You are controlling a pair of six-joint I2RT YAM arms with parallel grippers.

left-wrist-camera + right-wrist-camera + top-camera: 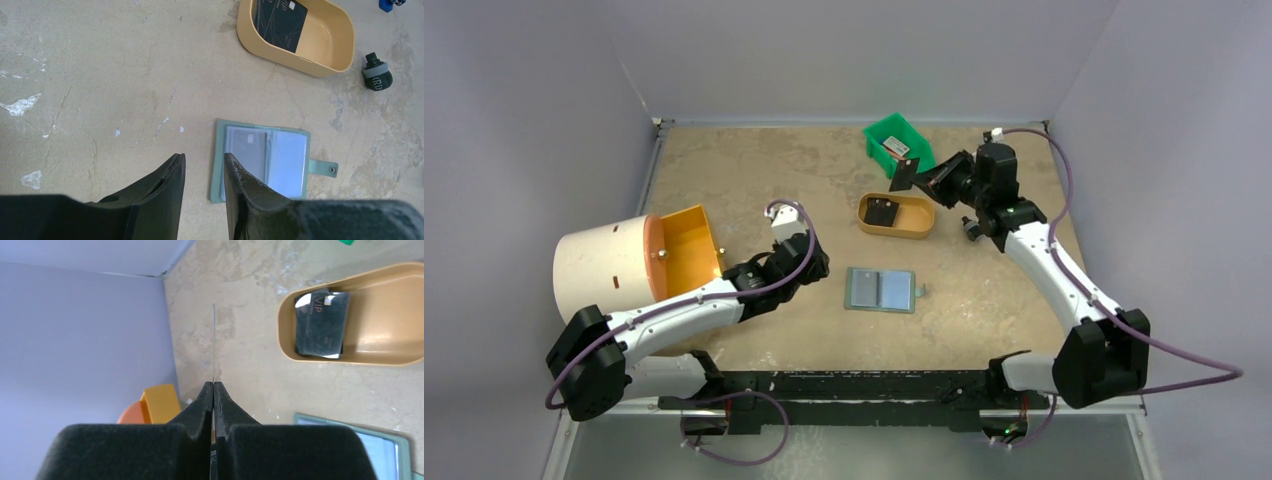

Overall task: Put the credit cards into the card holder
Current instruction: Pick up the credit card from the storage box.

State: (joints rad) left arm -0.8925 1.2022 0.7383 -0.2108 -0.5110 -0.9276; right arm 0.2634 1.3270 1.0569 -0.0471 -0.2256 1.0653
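Right hand (214, 384) is clamped shut on one black card (214, 340). From its wrist cam you only see the card edge-on, a thin line sticking straight out from between the pads. In the top view the held card is up in the air, tilted, at the far side of the table (754, 170) between the green bin (898, 143) and the tan tray (919, 222). It's well apart from the card holder (881, 290), which lies opened flat closer to the middle of the table, near side of the tray, with its pale pockets facing up and its snap tab (325, 167) sticking out on the right.

Left hand (204, 157) is partly open with nothing in it. You can see bare table in the gap between the fingers (170, 190). The card holder is right in front of it: in the left wrist cam one fingertip overlaps the holder's left edge, but I can't tell if it's actually touching or just above it.

At least one more black card, the tray card (279, 22), is sitting in the tray, leaning toward one end, with "VIP" printed on it. It might be a small stack, hard to say. A little black knob (376, 75) is on the table just beside the tray.
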